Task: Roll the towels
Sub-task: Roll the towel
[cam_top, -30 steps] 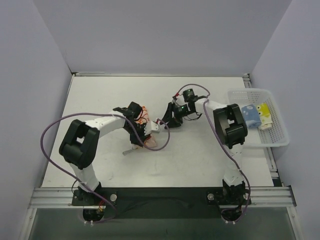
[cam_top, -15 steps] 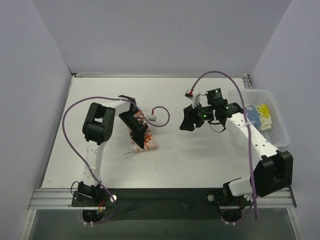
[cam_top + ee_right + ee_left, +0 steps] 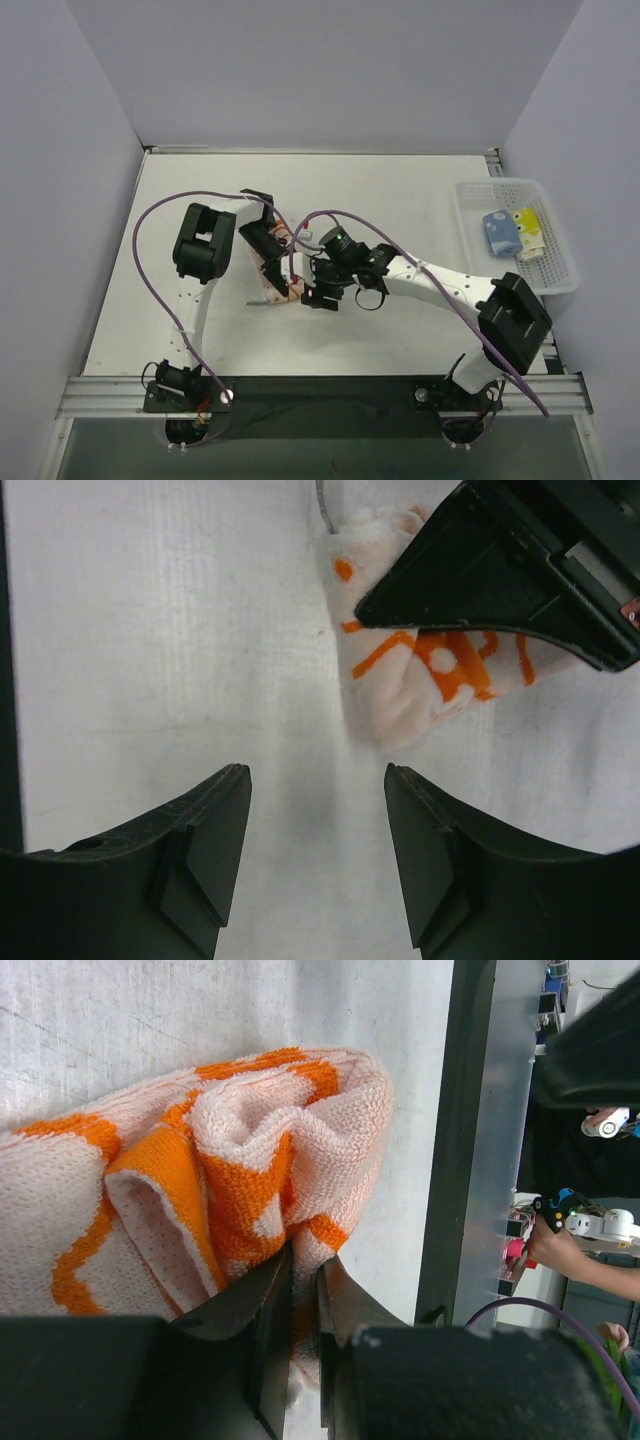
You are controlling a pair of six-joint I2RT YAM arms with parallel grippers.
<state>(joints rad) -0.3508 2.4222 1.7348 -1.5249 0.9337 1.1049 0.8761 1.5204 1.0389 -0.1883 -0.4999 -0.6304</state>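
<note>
Left gripper point(image 3: 305, 1265) clamped on orange towel point(image 3: 240, 1130); right gripper point(image 3: 317, 780) spread wide, just beside towel, not touching.

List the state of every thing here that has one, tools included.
left tool: shut on the orange towel.
right tool: open, empty, over the table beside the orange towel.
orange towel: bunched, partly rolled, lying on the table.
basket: upright at the table's right edge.
blue towel: lying in the basket.
yellow towel: in the basket beside the blue towel.
</note>
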